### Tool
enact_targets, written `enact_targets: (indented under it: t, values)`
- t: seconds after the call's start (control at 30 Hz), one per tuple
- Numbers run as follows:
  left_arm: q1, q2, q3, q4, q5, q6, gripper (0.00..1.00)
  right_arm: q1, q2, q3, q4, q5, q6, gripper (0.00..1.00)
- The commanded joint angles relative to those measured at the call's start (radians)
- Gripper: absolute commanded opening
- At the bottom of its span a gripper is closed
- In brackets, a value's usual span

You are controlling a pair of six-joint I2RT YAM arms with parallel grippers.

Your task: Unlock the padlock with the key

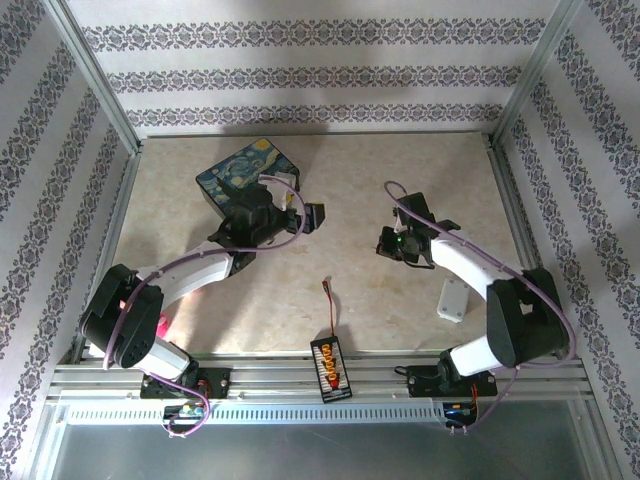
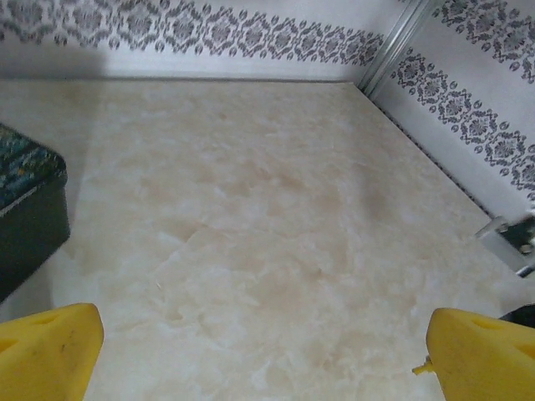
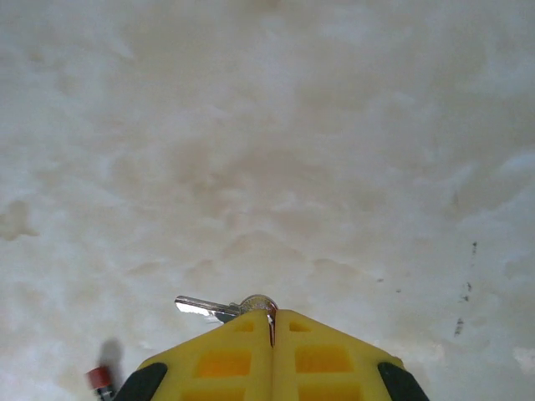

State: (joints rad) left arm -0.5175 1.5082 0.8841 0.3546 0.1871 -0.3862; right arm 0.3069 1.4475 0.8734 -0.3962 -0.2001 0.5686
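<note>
The key [image 3: 205, 307] is small and silvery; its blade sticks out to the left from between my right gripper's yellow fingers [image 3: 226, 359]. That right gripper [image 3: 272, 322] is shut on the key's head, low over the pale marbled table [image 3: 276, 150]. From above, the right gripper [image 1: 386, 243] hangs right of the table's centre. My left gripper [image 2: 263, 334] stands wide open with nothing between its fingertips [image 2: 58, 342], and it hovers by the painted box [image 1: 245, 170] near the left gripper [image 1: 314, 215]. The padlock is out of view.
The dark painted box [image 2: 29, 192] sits at the left edge of the left wrist view. A red-tipped wire lead [image 1: 328, 300] runs from a black battery pack [image 1: 330, 368] at the near edge. A white block [image 1: 452, 298] lies by the right arm. Patterned walls surround the table.
</note>
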Motion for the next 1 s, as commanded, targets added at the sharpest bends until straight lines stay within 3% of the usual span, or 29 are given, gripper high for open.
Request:
enact_targets:
  t: [0.0, 0.17, 0.4, 0.7, 0.97]
  values:
    - [0.053, -0.005, 0.007, -0.150, 0.170, -0.172, 0.99, 0.029, -0.071, 0.046, -0.038, 0.009, -0.018, 0.00]
    - [0.087, 0.044, 0.013, -0.005, 0.416, -0.323, 0.85, 0.087, -0.145, 0.082, -0.033, 0.004, 0.001, 0.00]
    - [0.083, 0.078, 0.008, 0.205, 0.559, -0.465, 0.69, 0.151, -0.201, 0.118, 0.021, 0.009, 0.039, 0.00]
    - [0.041, 0.137, 0.012, 0.373, 0.650, -0.525, 0.60, 0.189, -0.200, 0.159, 0.063, 0.001, 0.063, 0.00]
    - [-0.006, 0.150, 0.044, 0.354, 0.671, -0.481, 0.54, 0.201, -0.208, 0.153, 0.091, -0.005, 0.083, 0.00]
